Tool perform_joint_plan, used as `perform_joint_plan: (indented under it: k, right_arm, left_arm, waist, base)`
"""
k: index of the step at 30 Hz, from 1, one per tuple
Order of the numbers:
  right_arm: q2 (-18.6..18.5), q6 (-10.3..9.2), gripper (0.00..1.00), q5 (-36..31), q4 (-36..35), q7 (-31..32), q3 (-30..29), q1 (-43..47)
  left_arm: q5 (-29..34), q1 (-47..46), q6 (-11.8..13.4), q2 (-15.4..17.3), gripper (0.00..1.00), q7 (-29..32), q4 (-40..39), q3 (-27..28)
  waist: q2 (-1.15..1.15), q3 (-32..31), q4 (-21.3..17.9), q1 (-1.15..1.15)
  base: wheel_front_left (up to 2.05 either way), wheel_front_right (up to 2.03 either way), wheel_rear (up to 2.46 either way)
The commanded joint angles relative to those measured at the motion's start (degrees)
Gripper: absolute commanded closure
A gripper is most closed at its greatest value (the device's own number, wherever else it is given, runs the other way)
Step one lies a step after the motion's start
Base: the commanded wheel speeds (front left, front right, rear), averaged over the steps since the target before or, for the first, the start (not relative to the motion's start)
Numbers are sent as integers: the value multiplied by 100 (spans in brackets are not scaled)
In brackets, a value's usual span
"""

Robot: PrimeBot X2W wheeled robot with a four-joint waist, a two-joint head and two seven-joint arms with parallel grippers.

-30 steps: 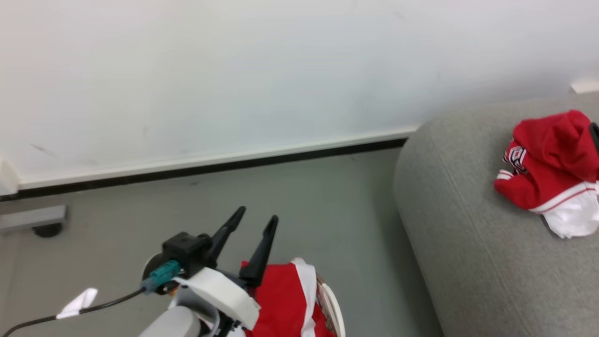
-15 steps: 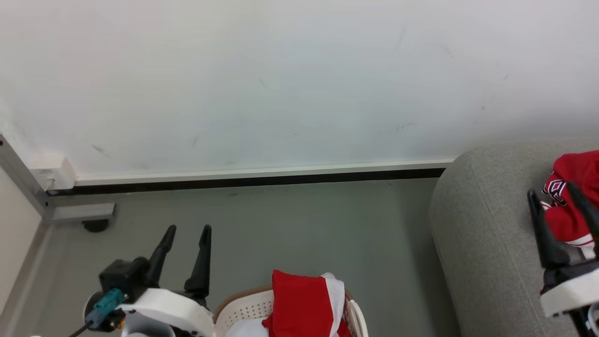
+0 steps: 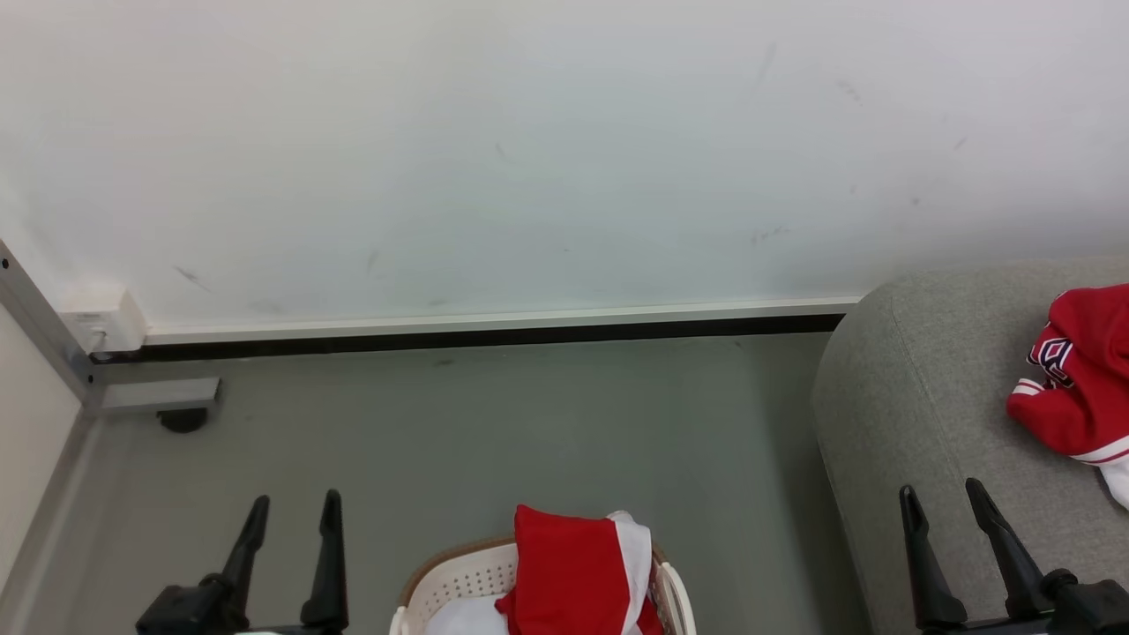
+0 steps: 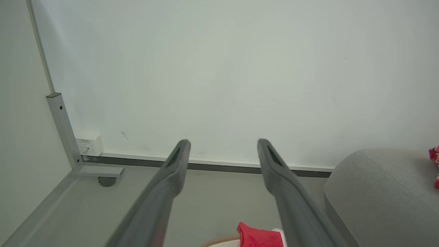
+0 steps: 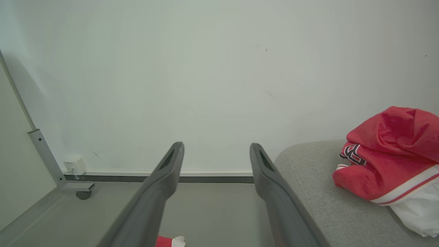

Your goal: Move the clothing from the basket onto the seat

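- The left gripper (image 3: 295,501) and right gripper (image 3: 940,489) stand open, empty; the clothing (image 3: 564,564) drapes over the basket (image 3: 450,578) rim; another garment (image 3: 1080,379) lies on the seat (image 3: 917,397).
- A shallow pinch may slip off loose fabric; dragging it could tip the basket.

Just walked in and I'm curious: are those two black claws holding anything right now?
The left gripper is open, holding nothing.
The right gripper is open, holding nothing.
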Motion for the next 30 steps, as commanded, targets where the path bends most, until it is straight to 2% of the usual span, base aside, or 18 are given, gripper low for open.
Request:
perform_joint_plan:
  k: [1,8,16,30]
  right_arm:
    - [15,-12,0,-94,-18,-18,-17,63]
    - [125,-12,0,-305,54,-21,22,53]
    - [195,-12,0,-354,57,-21,42,-32]
    - [217,-13,0,-363,103,-22,22,-97]
  left_arm:
    - [140,72,-59,-22,0,-2,-22,85]
    - [604,154,-470,-362,0,-2,217,506]
    - [913,79,-810,-619,0,-2,365,798]
    - [1156,2,-1091,-812,0,-3,503,1030]
  waist:
    - [0,6,-3,0]
    - [0,33,-22,0]
    - [0,43,-42,0]
    - [0,74,-141,0]
  base:
    - [0,0,0]
    - [0,0,0]
    - [0,0,0]
    - [0,0,0]
